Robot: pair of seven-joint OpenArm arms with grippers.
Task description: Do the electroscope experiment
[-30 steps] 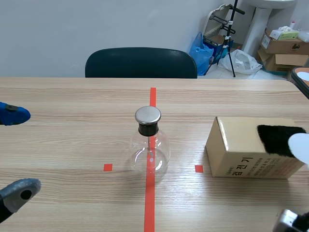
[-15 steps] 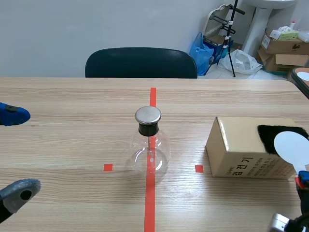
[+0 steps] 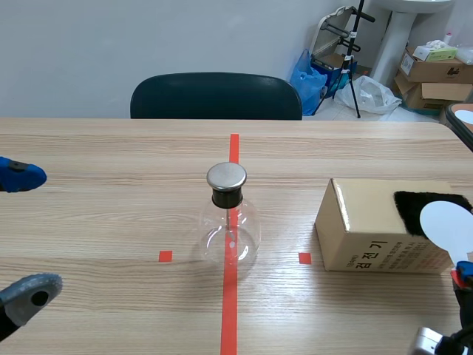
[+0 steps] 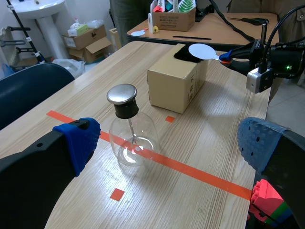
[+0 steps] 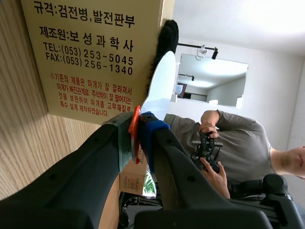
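The electroscope (image 3: 229, 222), a clear glass flask with a metal cap (image 3: 226, 176), stands on the red tape line at mid-table; in the left wrist view the electroscope (image 4: 128, 136) is ahead of my open left gripper (image 4: 167, 140). My left gripper (image 3: 22, 233) stays at the table's left edge, holding nothing. At the right, my right gripper (image 3: 462, 275) is shut on the red handle of a white disc paddle (image 3: 446, 225). The disc (image 5: 159, 86) stands against the black fur (image 5: 165, 38) on the cardboard box (image 5: 95, 52).
The cardboard box (image 3: 377, 229) sits right of the flask. A dark chair (image 3: 216, 96) stands behind the table's far edge. Coloured bricks (image 4: 267, 202) lie near my left gripper's right finger. A person (image 5: 224, 138) holding a controller is behind the box.
The white disc has slid left across the fur from the picture's right edge, and my right gripper has come into view. My left arm has not moved.
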